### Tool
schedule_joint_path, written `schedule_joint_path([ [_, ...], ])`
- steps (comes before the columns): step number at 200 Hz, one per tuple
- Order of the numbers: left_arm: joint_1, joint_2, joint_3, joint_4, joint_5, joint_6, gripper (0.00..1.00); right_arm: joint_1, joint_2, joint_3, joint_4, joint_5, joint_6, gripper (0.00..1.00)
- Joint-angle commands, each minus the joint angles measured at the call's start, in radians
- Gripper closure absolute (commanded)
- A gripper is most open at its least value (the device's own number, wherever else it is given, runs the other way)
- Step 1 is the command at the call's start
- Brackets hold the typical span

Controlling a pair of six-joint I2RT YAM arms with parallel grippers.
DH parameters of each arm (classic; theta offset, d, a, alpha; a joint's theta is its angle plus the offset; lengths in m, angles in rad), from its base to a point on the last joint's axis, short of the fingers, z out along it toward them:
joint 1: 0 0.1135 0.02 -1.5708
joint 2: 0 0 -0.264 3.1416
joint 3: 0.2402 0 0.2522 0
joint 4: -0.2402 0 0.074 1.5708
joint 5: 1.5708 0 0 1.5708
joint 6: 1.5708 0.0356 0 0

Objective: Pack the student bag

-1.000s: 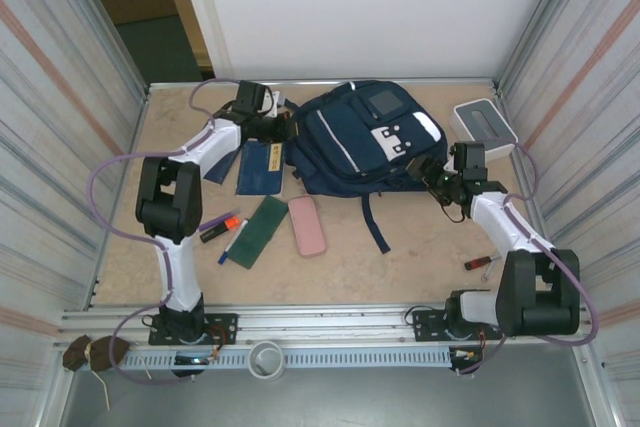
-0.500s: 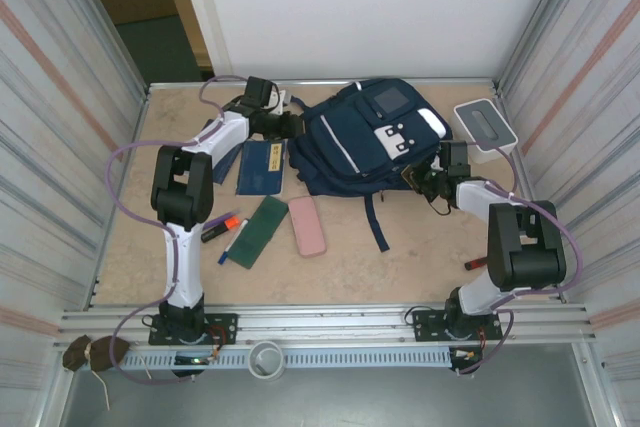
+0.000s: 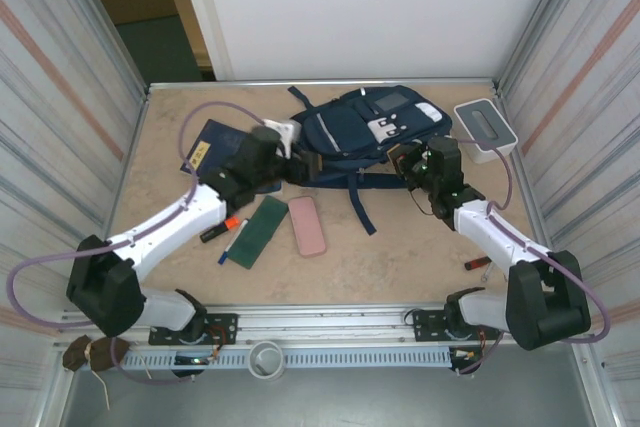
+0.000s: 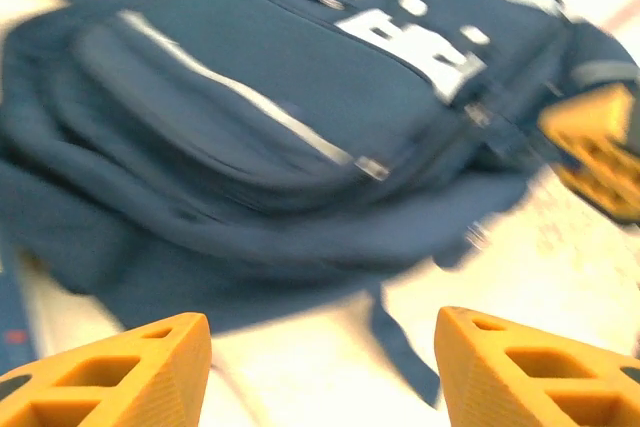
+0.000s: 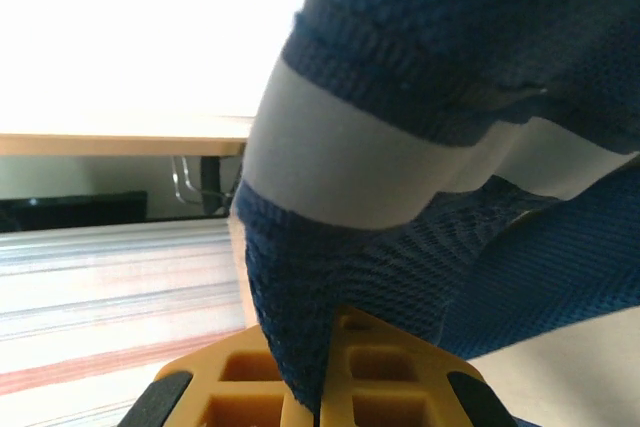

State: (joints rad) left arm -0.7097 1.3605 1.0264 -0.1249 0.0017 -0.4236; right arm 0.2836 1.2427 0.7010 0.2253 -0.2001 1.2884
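**Bag gripped at one side, contents yet to go in**

From the top external camera, the student bag [image 3: 352,132] lay along the far edge of the counter [image 3: 400,247], about midway. The right claw [image 3: 408,163] was at the bag's right side. The left claw [image 3: 296,169] sat just beside its left side. I judged the step to be readying the bag for loading, since nothing looked packed yet. The next move probably called for finding and opening a zip while the right arm held the fabric steady.

By count there was one bag and one white-grey box [image 3: 486,128] in the far right corner. There were two dark blue books [image 3: 207,142] near the far left, one green pouch [image 3: 262,229] and one pink case [image 3: 306,225] mid-counter. Three pens lay out: an orange-capped marker [image 3: 221,228], a blue pen [image 3: 231,245], and a red marker [image 3: 478,263] near the right edge.

In the left wrist view, the left claw [image 4: 320,335] stood released with nothing between its fingers. The bag [image 4: 280,117] lay just ahead of it.

In the right wrist view, the right claw [image 5: 325,347] was clenched on a fold of the bag's blue, white-striped fabric [image 5: 450,97].
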Motion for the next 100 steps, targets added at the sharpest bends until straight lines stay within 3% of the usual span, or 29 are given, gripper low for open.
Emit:
schedule_joint_path([
  [1, -0.101, 0.024, -0.058, 0.108, -0.169, 0.005, 0.39, 0.018, -0.026, 0.07, 0.069, 0.026, 0.029, 0.99],
  [42, -0.265, 0.178, 0.025, 0.165, -0.33, 0.074, 0.39, 0.023, -0.015, 0.089, 0.05, 0.008, 0.024, 0.99],
  [76, -0.3, 0.319, 0.136, 0.153, -0.436, 0.089, 0.41, 0.024, -0.004, 0.1, 0.037, -0.002, 0.021, 0.99],
  [100, -0.301, 0.388, 0.183, 0.163, -0.453, 0.072, 0.47, 0.024, 0.003, 0.1, 0.037, -0.007, 0.023, 0.99],
])
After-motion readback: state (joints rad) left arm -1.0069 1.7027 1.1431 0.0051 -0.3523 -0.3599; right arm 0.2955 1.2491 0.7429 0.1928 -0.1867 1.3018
